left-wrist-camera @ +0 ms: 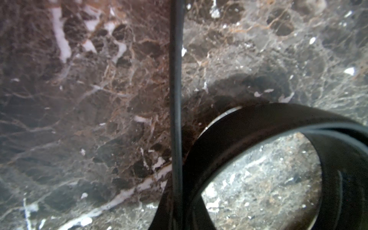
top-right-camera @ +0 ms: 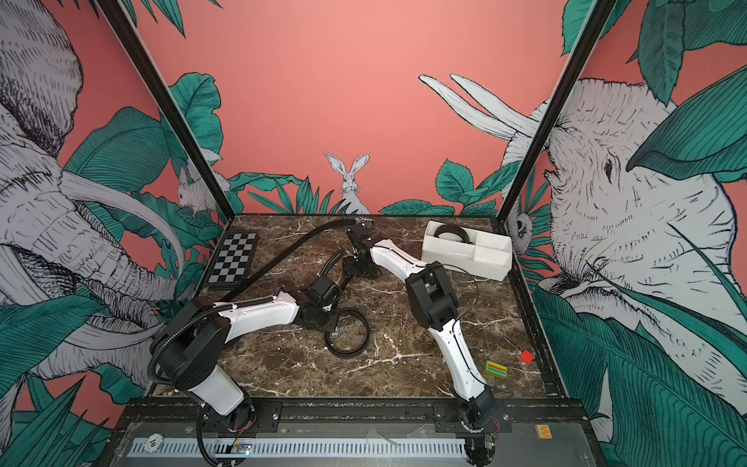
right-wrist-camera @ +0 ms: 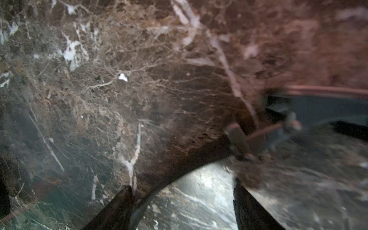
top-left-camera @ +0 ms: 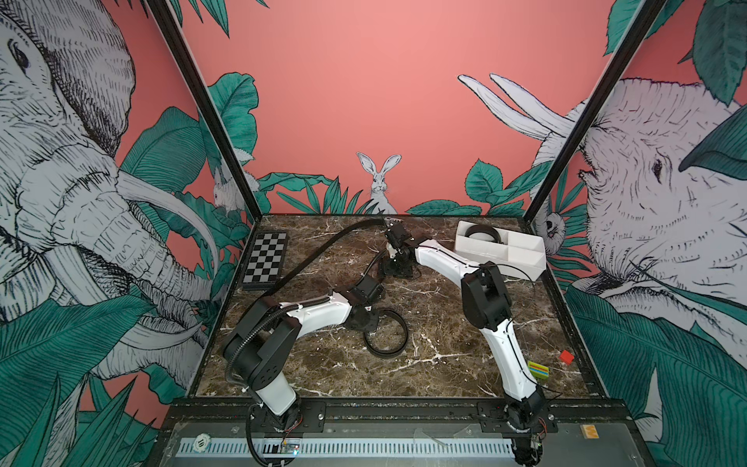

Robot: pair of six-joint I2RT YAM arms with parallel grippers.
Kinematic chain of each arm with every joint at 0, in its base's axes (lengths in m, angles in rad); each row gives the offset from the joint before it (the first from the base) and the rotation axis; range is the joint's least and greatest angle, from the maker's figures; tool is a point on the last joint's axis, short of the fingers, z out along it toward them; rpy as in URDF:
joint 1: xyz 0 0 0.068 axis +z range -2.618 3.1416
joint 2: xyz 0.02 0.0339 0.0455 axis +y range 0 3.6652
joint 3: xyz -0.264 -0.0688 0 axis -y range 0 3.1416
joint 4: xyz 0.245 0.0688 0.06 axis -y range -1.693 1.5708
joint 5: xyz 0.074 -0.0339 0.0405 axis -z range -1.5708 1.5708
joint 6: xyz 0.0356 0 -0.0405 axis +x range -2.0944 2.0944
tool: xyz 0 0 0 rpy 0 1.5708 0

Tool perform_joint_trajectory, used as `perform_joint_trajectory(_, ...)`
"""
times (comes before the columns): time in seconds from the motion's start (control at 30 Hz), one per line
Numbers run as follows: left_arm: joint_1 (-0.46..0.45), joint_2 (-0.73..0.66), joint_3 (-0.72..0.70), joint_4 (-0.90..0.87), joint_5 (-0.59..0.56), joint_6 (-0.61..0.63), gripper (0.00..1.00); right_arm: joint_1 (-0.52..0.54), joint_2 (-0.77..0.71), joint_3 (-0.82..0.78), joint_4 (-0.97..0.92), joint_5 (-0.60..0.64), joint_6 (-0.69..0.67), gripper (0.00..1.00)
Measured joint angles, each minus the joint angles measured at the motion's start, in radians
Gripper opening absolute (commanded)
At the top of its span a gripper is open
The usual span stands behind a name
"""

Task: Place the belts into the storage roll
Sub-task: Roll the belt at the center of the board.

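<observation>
Coiled belt (top-left-camera: 495, 235) sat inside the far-left compartment of the storage roll (top-left-camera: 497, 263), at the far right of the marble table (top-left-camera: 444, 364). The tray's other visible compartments held nothing. One of three belts in, two out, as I judged it.

Long belt (top-left-camera: 311, 258) ran stretched out from beside the checkered board (top-left-camera: 264, 258) on the left up to the far middle, buckle end by my right gripper (right-wrist-camera: 181, 184). The right wrist view was blurry, but my right fingers (right-wrist-camera: 119, 209) stood spread. The strap's edge passed between them close to one finger and was not pinched. The buckle lay just ahead, by the table's far edge.

Loose coil (top-left-camera: 383, 352) stood on edge mid-table, nearer than the rest and well apart from the tray. My left gripper (top-left-camera: 361, 319) was down at its left side. Touching or just beside, I couldn't tell. The left wrist view showed the coil and a thin dark strip, my fingertips closed on the strip.

Left to do, my guess: both loose belts into free compartments, and the long one probably needs rolling first to fit.

Red block (top-left-camera: 566, 357) and green striped block (top-left-camera: 538, 371) sat near right, uninvolved.
</observation>
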Motion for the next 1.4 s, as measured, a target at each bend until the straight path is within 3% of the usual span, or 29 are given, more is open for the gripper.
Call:
perform_joint_trajectory(0.07, 0.000, 0.000, 0.000, 0.000, -0.001, 0.000, 0.12, 0.016, 0.028, 0.043, -0.022, 0.016, -0.001, 0.73)
perform_joint_trajectory(0.2, -0.001, 0.002, 0.000, 0.000, -0.005, 0.000, 0.13, 0.032, 0.053, 0.076, -0.053, 0.044, -0.011, 0.41)
perform_joint_trajectory(0.3, -0.003, 0.011, 0.008, -0.006, -0.011, -0.001, 0.14, 0.034, 0.042, 0.043, -0.049, 0.058, -0.018, 0.24)
perform_joint_trajectory(0.43, -0.003, 0.042, 0.043, -0.032, -0.026, -0.002, 0.18, 0.006, -0.059, -0.148, 0.026, 0.055, -0.010, 0.07)
perform_joint_trajectory(0.53, 0.023, 0.081, 0.083, -0.015, -0.048, -0.003, 0.20, -0.037, -0.150, -0.293, 0.075, 0.047, -0.004, 0.00)
perform_joint_trajectory(0.93, 0.073, 0.213, 0.205, 0.051, -0.105, 0.003, 0.29, -0.121, -0.337, -0.621, 0.240, 0.002, -0.017, 0.00)
perform_joint_trajectory(1.4, 0.086, 0.216, 0.161, 0.127, -0.137, 0.004, 0.30, -0.233, -0.466, -0.821, 0.290, -0.024, -0.032, 0.00)
